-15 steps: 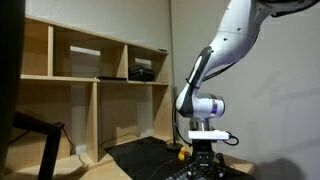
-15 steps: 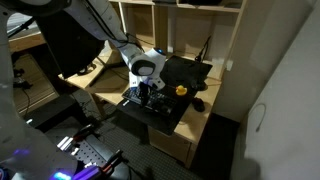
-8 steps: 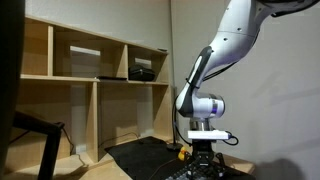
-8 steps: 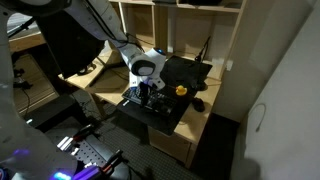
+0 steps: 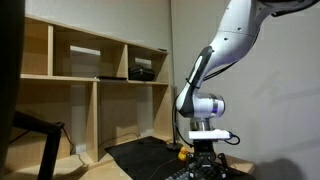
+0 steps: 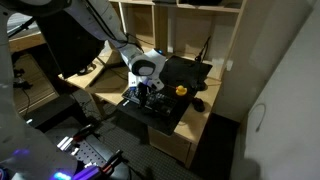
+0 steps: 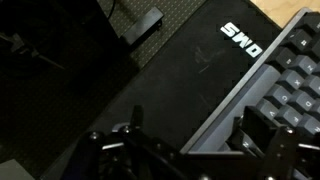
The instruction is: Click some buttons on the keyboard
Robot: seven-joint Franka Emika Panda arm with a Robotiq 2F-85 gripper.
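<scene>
1. At the right edge of the wrist view lies the keyboard (image 7: 285,92), its buttons (image 7: 300,66) in slanting rows. It rests on a black desk mat (image 7: 185,75), which probably keeps it steady under pressing.
2. Just above hangs the tool (image 7: 190,152), its fingers spread well apart. One sits over the keyboard's near rim and the other over bare mat, likely so a single tip strikes one key.
3. Wooden shelves (image 5: 95,75) stand beyond, well apart.

Nothing has visibly moved; the claw (image 6: 147,97) sits as before.
</scene>
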